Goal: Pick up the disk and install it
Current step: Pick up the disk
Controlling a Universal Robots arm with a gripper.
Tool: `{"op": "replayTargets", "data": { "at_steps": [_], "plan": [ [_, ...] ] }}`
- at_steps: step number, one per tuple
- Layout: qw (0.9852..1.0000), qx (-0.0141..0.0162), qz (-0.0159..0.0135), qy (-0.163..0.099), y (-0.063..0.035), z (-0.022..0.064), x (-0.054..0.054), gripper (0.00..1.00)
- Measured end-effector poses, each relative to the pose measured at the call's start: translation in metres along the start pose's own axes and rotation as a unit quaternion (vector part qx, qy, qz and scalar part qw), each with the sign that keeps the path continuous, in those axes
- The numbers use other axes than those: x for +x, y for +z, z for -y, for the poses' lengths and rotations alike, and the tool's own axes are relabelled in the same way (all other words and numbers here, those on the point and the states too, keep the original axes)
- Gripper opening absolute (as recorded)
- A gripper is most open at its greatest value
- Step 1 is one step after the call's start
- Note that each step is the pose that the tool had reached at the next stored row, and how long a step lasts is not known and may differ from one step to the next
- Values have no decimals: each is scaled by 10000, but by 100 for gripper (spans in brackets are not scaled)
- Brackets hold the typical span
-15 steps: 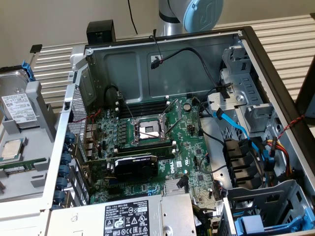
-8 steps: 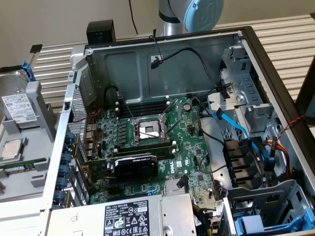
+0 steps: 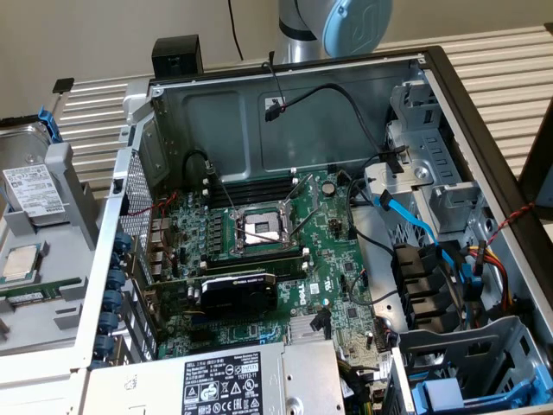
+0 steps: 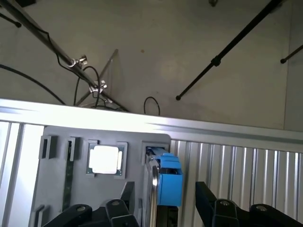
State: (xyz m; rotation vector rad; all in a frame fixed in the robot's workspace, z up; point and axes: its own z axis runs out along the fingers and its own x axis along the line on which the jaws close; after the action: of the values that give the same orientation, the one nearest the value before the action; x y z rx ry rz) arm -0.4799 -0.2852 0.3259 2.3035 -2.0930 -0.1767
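The disk [image 3: 28, 186], silver-grey with a white label and a blue carrier frame, stands on edge in a grey holder [image 3: 73, 186] outside the computer case, at the exterior view's left. In the wrist view I look down on the disk's [image 4: 169, 177] blue edge. My gripper [image 4: 164, 189] straddles it, open. One black finger [image 4: 128, 196] is on each side, with a gap between each finger and the disk. Nothing is held.
A square silver CPU chip [image 4: 105, 160] lies in the same holder beside the disk. The open case [image 3: 285, 259] holds the motherboard, cables and a drive cage [image 3: 458, 380] with a blue carrier at the exterior view's lower right. The arm's base [image 3: 333, 26] stands behind the case.
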Motion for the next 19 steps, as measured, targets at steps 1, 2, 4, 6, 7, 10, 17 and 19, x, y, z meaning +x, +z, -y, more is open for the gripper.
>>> {"op": "replayTargets", "data": {
  "at_steps": [1,2,4,6,7,10,17,19],
  "plan": [
    [10000,11,-2,0,12,0,-14,62],
    [10000,28,-7,-1,22,-2,-25,62],
    [10000,87,-26,-3,38,-21,-47,62],
    [9999,131,-60,-3,52,-50,-69,62],
    [9998,153,-86,-2,58,-63,-78,62],
    [9996,226,-162,-1,75,-98,-99,62],
    [9993,310,-206,-8,118,-125,-98,62],
    [9993,310,-206,-9,153,-122,-93,62]
  ]
}}
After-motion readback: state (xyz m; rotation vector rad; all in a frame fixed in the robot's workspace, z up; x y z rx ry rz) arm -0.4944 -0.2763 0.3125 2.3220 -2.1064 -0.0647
